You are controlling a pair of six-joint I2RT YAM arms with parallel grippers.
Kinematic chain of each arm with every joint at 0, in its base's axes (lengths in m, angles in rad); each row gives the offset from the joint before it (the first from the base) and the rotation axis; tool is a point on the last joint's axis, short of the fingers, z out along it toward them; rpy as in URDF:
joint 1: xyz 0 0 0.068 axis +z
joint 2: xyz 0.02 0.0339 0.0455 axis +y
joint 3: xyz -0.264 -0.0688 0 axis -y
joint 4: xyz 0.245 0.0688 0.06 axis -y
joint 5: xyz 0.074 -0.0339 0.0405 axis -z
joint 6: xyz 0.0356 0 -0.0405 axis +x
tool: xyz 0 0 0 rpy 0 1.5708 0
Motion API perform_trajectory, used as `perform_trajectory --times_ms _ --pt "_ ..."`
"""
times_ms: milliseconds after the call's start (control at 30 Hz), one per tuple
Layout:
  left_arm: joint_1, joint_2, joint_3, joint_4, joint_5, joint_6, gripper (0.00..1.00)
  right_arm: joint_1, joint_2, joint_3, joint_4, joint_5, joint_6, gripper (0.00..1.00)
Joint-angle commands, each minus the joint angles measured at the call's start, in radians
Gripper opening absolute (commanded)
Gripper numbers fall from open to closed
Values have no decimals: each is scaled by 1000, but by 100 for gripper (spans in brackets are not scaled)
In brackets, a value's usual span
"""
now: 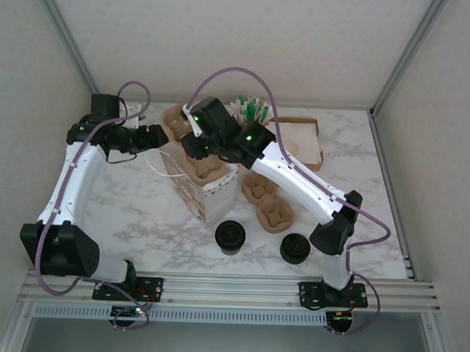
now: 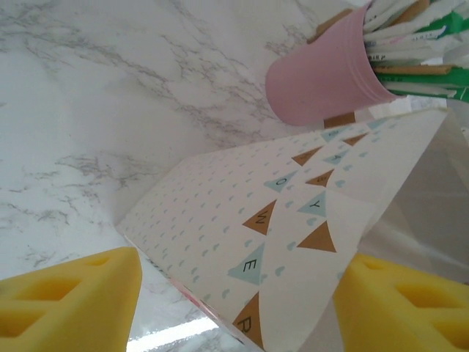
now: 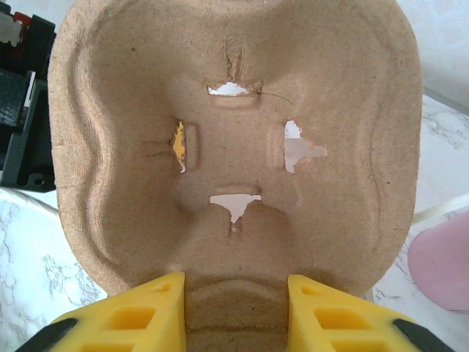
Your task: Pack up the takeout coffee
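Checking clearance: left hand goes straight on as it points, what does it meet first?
Likely the white paper bag printed with triangle pennants, right ahead of the left hand; a pink cup of stirrers stands beyond. Depth unclear.

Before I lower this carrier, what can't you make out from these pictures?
Mouth and inside of the paper bag: top view, covered by the carrier and right tool.
Whether the left tool grips the bag: left wrist view, contact runs off the bottom edge.
What lies under the carrier: right wrist view, the carrier blocks it.
Fill of the left coffee cup and right coffee cup: top view, black lids hide it.
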Motion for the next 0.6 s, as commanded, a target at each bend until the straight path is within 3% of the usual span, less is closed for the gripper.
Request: perform_trajectory --times_ms 0,567 --pt "-5 -27 -23 59 -41 -39 69 11 29 28 -48 5 -3 34" --pt "17 -47 -54 117 -119 -97 68 11 61 52 -103 -4 -19 34"
